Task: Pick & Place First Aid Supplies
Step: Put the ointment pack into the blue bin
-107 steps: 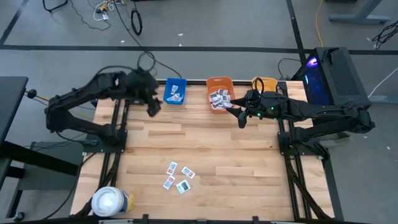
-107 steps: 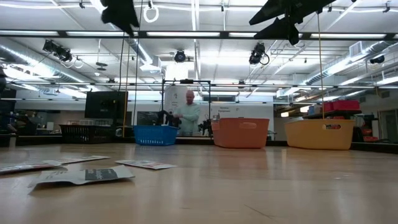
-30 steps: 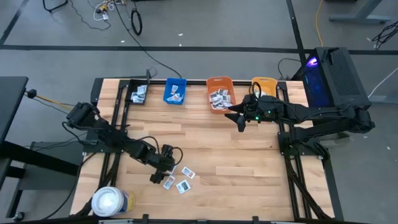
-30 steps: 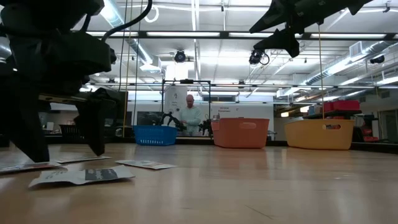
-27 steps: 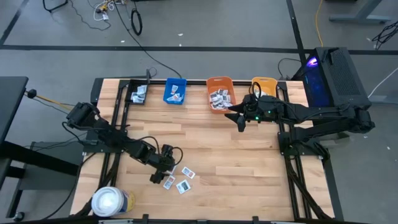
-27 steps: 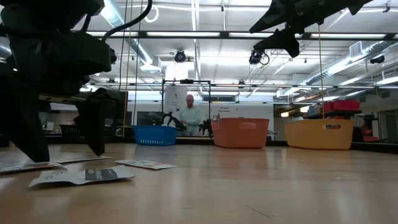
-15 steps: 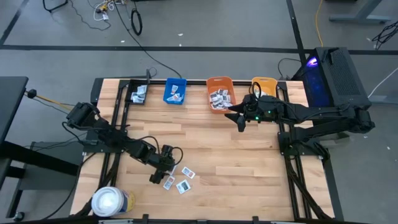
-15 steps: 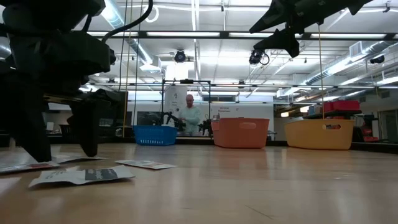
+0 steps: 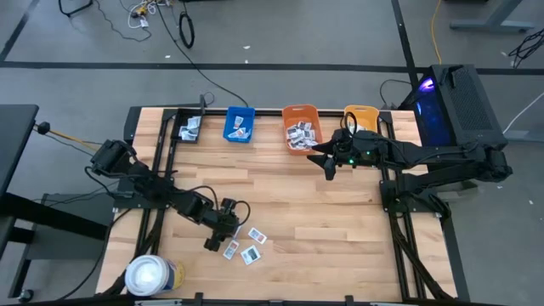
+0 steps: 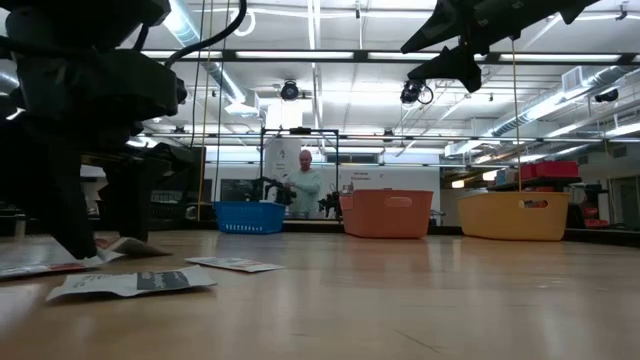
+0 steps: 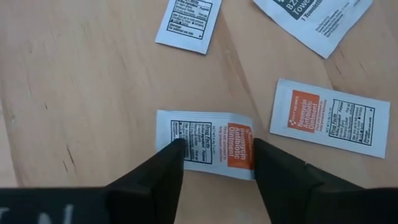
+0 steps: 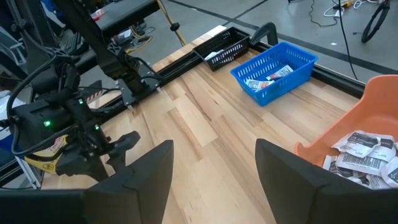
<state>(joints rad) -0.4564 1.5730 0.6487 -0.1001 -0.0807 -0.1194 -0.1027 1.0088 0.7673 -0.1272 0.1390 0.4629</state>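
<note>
left gripper [image 11: 217, 163] low on the wooden table [image 9: 340, 221], jaws part-open astride a small white orange-banded paper packet [image 11: 211, 144] lying flat | I should squeeze evenly and lift straight | right gripper [image 9: 327, 161] open, waiting near the orange plastic bin [image 9: 300, 127]

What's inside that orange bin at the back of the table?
The orange bin holds a heap of small white packets with dark print. Whatever lies beneath the top layer is covered, and the bin's wall hides part of the inside.
</note>
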